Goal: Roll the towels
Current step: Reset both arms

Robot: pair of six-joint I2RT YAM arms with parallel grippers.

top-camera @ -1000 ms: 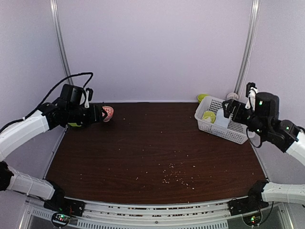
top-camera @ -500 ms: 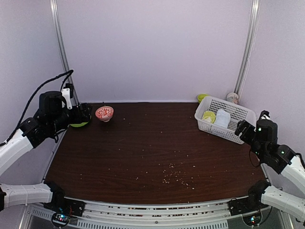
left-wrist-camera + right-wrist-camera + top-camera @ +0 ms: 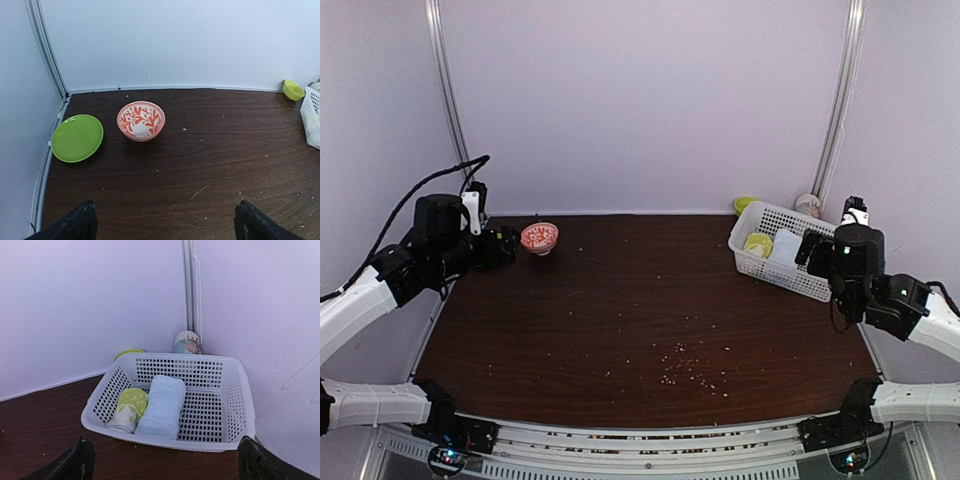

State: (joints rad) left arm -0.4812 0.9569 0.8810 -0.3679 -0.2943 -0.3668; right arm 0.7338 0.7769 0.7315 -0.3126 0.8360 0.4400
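Top external: crumb-speckled dark wood table (image 3: 620, 330), pale walls (image 3: 640, 100) around; left claw (image 3: 506, 246) and right claw (image 3: 806, 249) apart.

Likely lab; bare white walls (image 3: 640, 100)

Blue towel (image 3: 161, 405): plain pale blue, no print.
Green towel (image 3: 129, 407): lime-green on cream, with a pale printed motif too small to read.
Basket (image 3: 235, 405): white plastic, walls pierced in a regular grid of small square holes.
Cup (image 3: 186, 342): pale, with teal and brownish print.
Table (image 3: 200, 165): dark brown with wood-grain streaks, dotted with pale specks (image 3: 685, 370).
Patterned bowl (image 3: 141, 120): white, with a red-orange leafy scroll pattern inside and out.
Plate (image 3: 77, 137): plain lime green.
Small bowl (image 3: 293, 90): plain yellow-green.
Walls (image 3: 640, 100): pale lilac-white, faintly scuffed on the right.
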